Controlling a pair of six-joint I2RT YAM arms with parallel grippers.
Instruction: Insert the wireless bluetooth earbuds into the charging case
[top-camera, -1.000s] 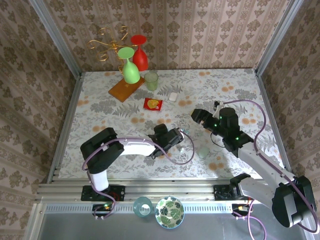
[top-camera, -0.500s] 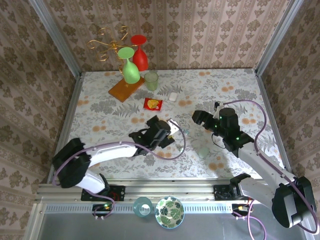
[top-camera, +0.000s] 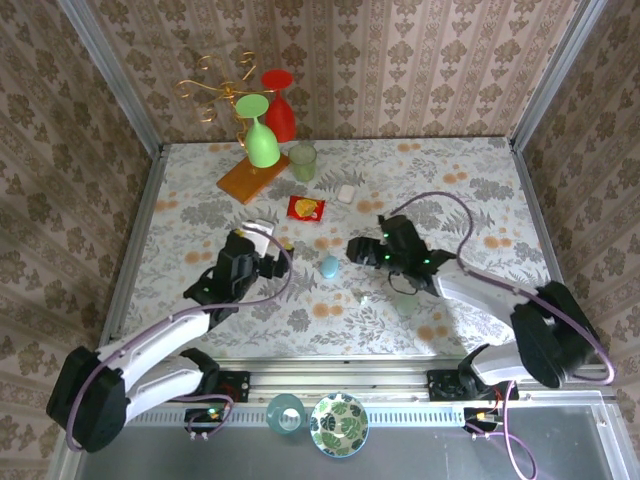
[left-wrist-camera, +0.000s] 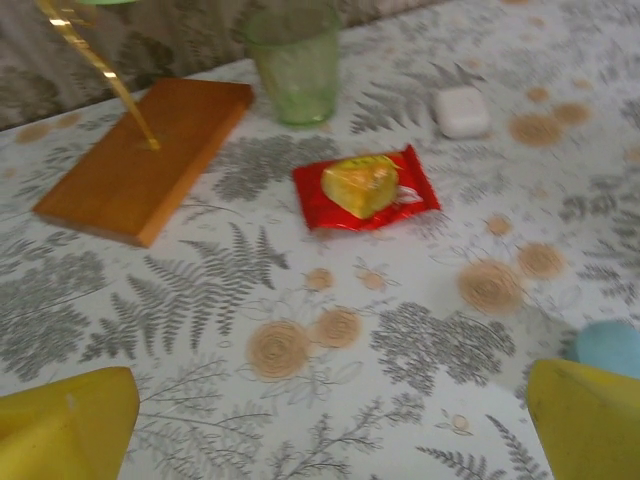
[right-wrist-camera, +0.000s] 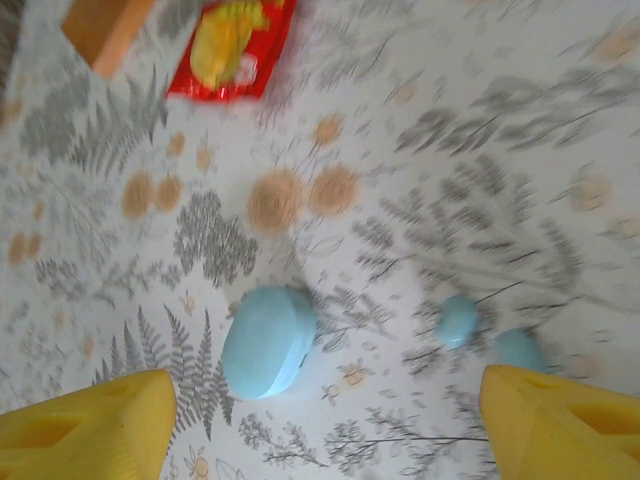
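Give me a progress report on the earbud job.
Done: nothing yet. The charging case lies on the table, apparently shut, with the two earbuds loose beside it, none seated. In hand: nothing held; the right gripper hovers open over case and buds, the left gripper is open further off. Left: open the case, seat both buds.

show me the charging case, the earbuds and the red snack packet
charging case (right-wrist-camera: 268, 340), right wrist view, middle of its blue shell
earbuds (right-wrist-camera: 458, 320), right wrist view, on the bud nearer the case
red snack packet (left-wrist-camera: 365, 187), left wrist view, yellow patch at its middle
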